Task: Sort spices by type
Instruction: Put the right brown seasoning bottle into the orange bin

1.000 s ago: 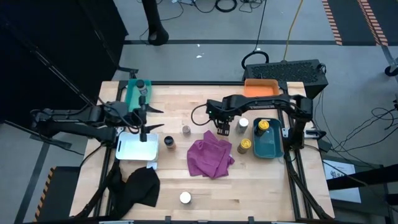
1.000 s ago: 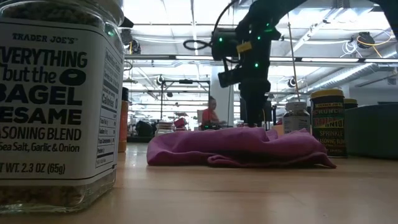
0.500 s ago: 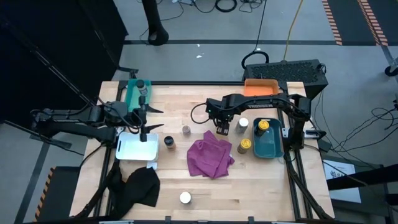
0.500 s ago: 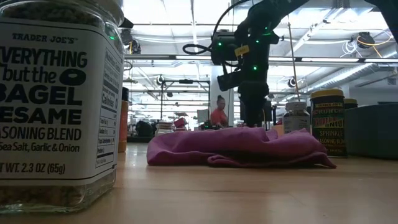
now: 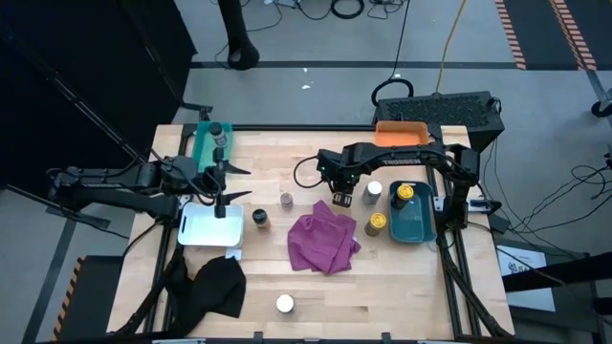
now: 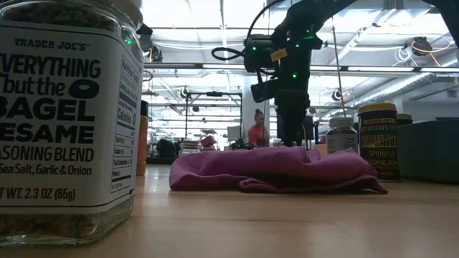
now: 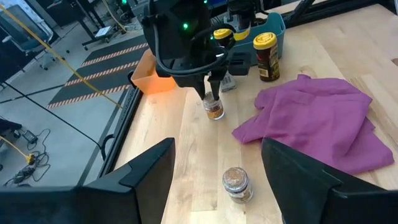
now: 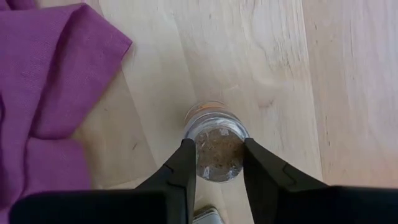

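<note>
My right gripper stands at mid-table, just beyond the magenta cloth, shut on a small clear spice jar with brownish contents. My left gripper waits open above the white tray, touching nothing. Other jars stand upright on the wood: a brown one, a dark one, a white-lidded one, a yellow-lidded one and a white-lidded one near the front edge. A yellow-lidded jar stands in the teal tray, and another jar in the green tray. My right gripper pinches the jar's upper part between its two fingers, one on each side of the round wall. The fingers come from above, pointing down. The jar stays upright; I cannot tell whether its base rests on the wood.
An orange tray sits at the far right edge. A black cloth hangs over the near left corner. Bare wood lies near the front right. In the low view a large seasoning jar fills the near left.
My right gripper has closed on the jar. My left arm has kept still.
</note>
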Robot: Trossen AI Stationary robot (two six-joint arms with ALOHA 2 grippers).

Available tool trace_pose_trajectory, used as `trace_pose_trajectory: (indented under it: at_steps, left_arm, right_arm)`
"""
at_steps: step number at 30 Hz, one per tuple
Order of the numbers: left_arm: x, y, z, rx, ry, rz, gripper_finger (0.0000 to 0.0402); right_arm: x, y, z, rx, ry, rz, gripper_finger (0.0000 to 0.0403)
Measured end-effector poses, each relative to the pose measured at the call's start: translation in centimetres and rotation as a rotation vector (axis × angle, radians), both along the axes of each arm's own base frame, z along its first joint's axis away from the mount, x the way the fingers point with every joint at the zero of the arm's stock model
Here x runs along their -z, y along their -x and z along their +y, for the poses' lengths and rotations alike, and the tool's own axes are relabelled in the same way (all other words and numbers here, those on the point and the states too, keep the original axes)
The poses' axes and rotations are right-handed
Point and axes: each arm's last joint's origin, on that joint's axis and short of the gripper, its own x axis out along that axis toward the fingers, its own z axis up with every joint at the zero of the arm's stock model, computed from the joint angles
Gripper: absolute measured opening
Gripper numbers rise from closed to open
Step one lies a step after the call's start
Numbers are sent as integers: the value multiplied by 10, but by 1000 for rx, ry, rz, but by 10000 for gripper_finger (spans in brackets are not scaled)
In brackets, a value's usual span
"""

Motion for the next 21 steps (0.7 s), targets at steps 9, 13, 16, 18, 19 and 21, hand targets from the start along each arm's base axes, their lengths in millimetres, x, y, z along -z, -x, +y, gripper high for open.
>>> trace_pose_trajectory:
  at_steps: [9,13,16,18,19,21]
  left_arm:
    - [0,0,0,0,-1,-5,246]
    - [-1,0,0,0,-1,-6,246]
    - [-1,0,0,0,-1,-5,246]
    - [0,0,0,0,-1,-5,246]
    - [0,0,0,0,-1,-5,246]
    - [0,0,0,0,-1,-5,246]
  right_arm:
    - [-9,3,1,13,2,-31,82]
    - [-10,3,1,15,2,-35,82]
    - [-11,3,1,28,5,-47,83]
    - [-11,1,0,32,9,-60,93]
    - [-11,1,0,32,9,-62,102]
    - [-11,1,0,33,9,-62,127]
